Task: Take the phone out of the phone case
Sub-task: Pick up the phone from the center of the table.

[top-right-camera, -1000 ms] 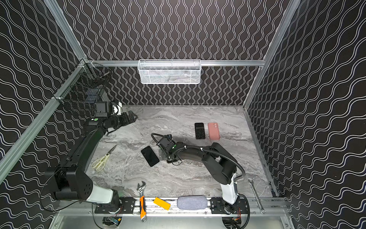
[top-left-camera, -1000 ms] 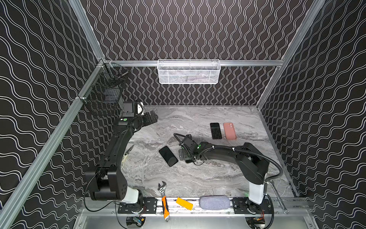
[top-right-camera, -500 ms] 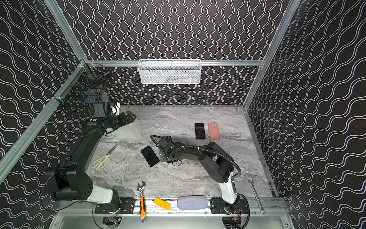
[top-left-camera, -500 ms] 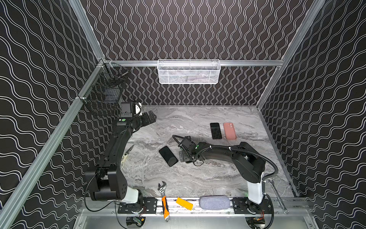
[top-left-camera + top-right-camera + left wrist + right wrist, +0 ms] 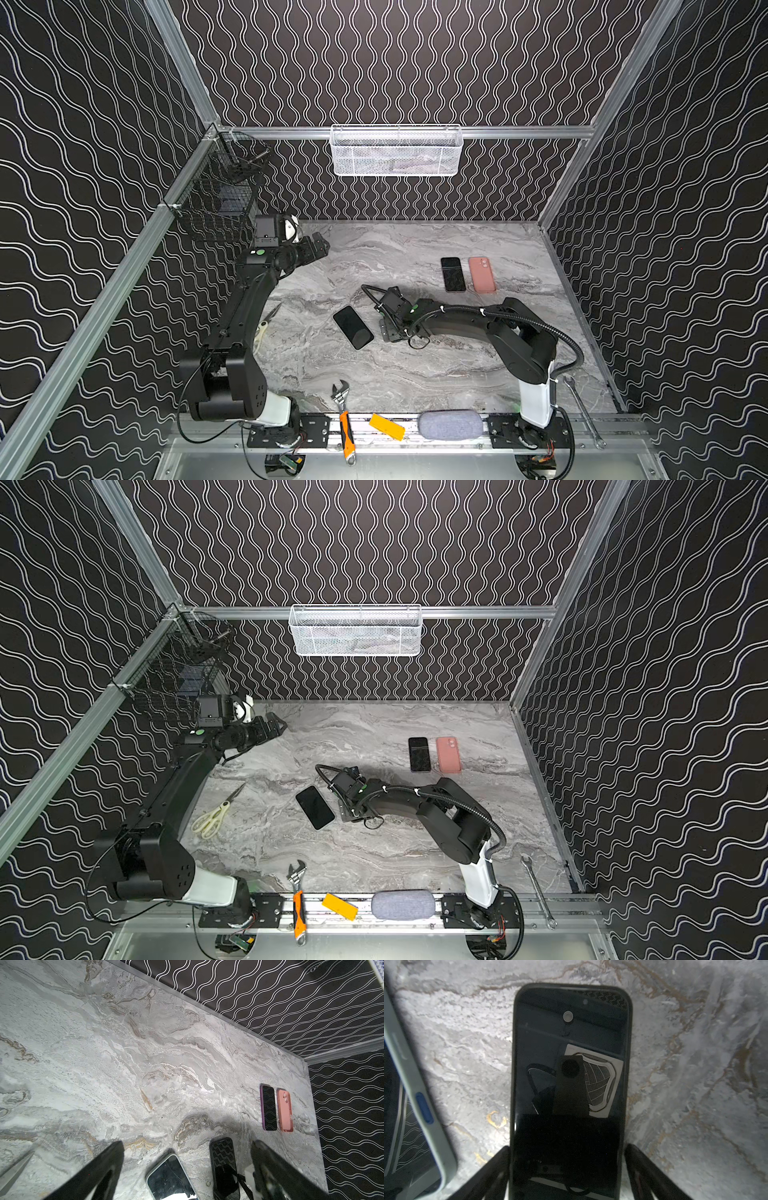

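The right gripper (image 5: 567,1146) is sitting low over the black phone (image 5: 571,1022), which is lying flat on the marble worktop (image 5: 695,1064) and is still inside its black phone case (image 5: 513,1064). A second ago the jaws were standing as wide as they go. Now they are coming together, one on each long side of the case. In the right wrist view the fingers (image 5: 500,1167) are pressing in right beside the case edges. I cannot tell if they are squeezing it yet or are only just next to it.

The right arm itself is hardly moving. In a top view the right gripper (image 5: 388,328) is staying in the middle of the worktop, just beside another phone in a pale grey-green case (image 5: 353,327).

The left gripper (image 5: 187,1144) is still hanging up high near the far left corner. Its jaws are spread wide and are holding nothing.

This means the grab is only starting. The phone is not coming out yet. One arm is getting hold of the cased phone. I think the other one is going to have to help peel the case off.
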